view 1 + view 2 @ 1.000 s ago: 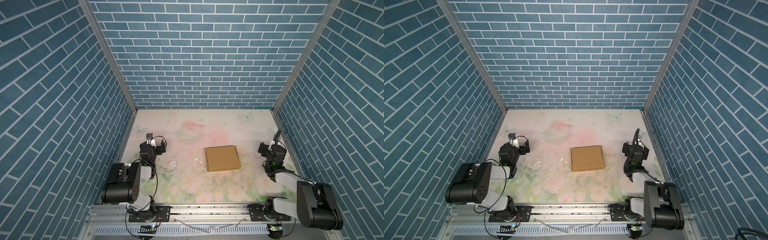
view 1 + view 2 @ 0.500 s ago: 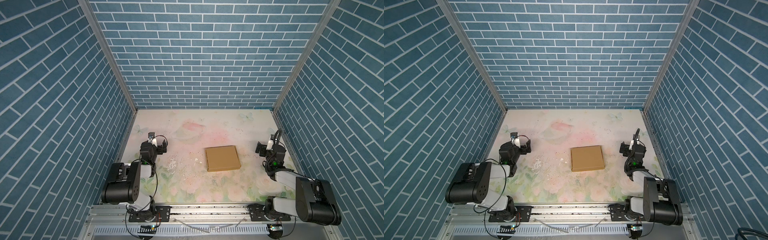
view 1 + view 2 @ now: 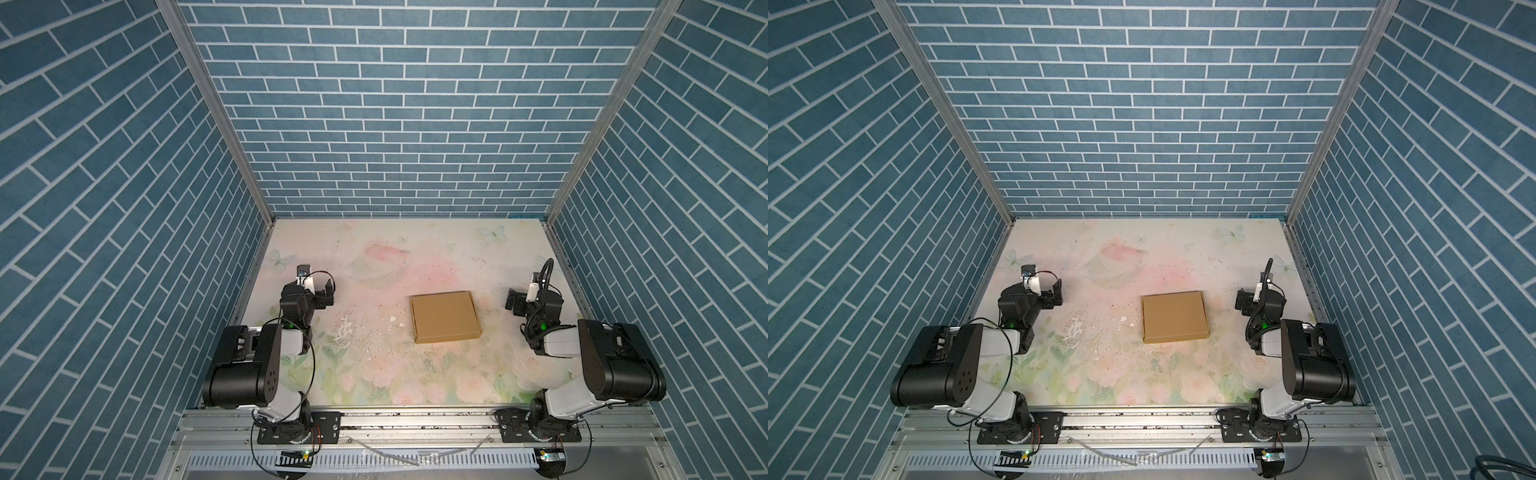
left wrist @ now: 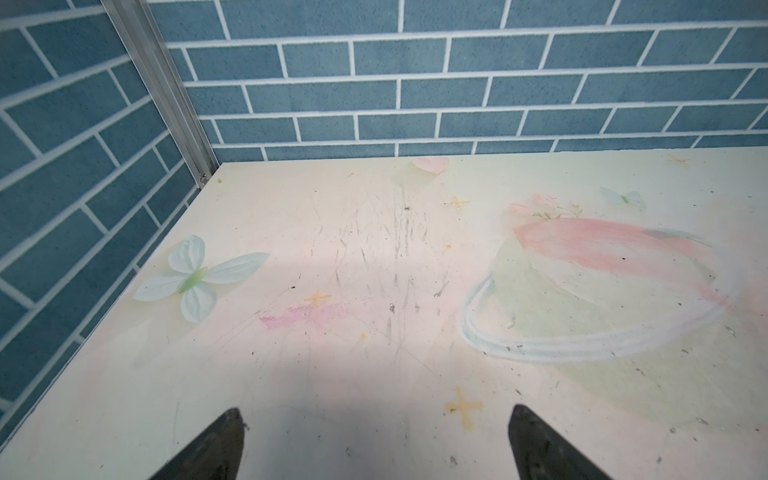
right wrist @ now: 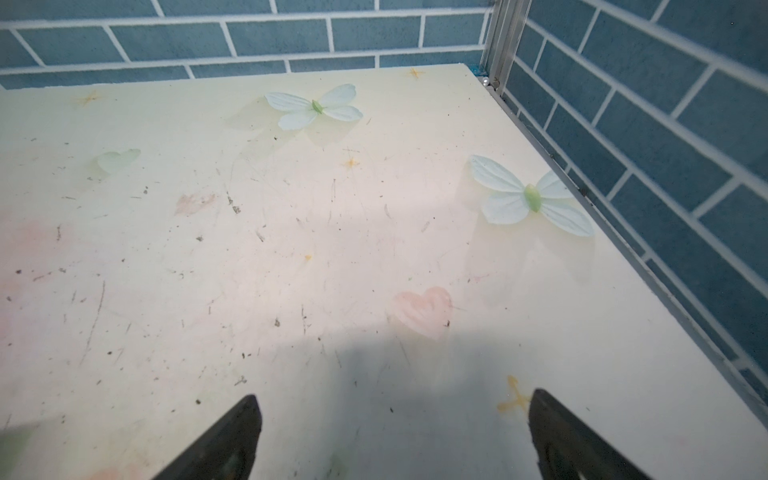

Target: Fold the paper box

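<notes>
The paper box (image 3: 444, 316) (image 3: 1174, 316) is a flat brown cardboard rectangle lying closed on the table, right of centre in both top views. My left gripper (image 3: 311, 289) (image 3: 1040, 293) hovers low near the left wall, well away from the box. It is open, and its dark fingertips (image 4: 226, 436) frame bare table around the gripper's gap (image 4: 376, 415). My right gripper (image 3: 533, 298) (image 3: 1261, 301) sits close to the box's right edge without touching it. It is open and empty (image 5: 392, 403). Neither wrist view shows the box.
The table (image 3: 374, 374) carries a pale floral print with scuffs and small white flecks (image 3: 392, 319). Blue brick walls close three sides, with metal posts (image 4: 166, 95) (image 5: 500, 45) in the back corners. The arm bases (image 3: 291, 432) stand on a rail along the front edge.
My right wrist has edged slightly toward the middle of the table. The box has not moved and both grippers stay open.
</notes>
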You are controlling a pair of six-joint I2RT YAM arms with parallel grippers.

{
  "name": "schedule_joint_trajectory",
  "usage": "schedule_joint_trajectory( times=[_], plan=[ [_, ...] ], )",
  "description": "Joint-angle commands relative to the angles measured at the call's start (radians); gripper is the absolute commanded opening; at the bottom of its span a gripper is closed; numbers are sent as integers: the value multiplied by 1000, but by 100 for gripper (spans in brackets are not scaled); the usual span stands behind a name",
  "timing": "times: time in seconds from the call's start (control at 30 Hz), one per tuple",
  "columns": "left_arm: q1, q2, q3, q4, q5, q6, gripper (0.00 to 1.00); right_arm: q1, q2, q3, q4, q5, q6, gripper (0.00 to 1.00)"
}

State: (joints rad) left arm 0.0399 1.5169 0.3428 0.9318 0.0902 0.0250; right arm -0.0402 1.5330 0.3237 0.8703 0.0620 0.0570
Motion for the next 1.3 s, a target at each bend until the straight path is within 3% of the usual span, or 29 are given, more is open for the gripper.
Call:
schedule_joint_trajectory(
  times=[0.0, 1.27],
  plan=[
    [3, 8, 17, -21, 9, 13, 100, -3, 8, 69, -5, -20, 4, 99],
    [0, 11, 30, -40, 34, 28, 100, -1, 8, 69, -4, -14, -5, 99]
  ],
)
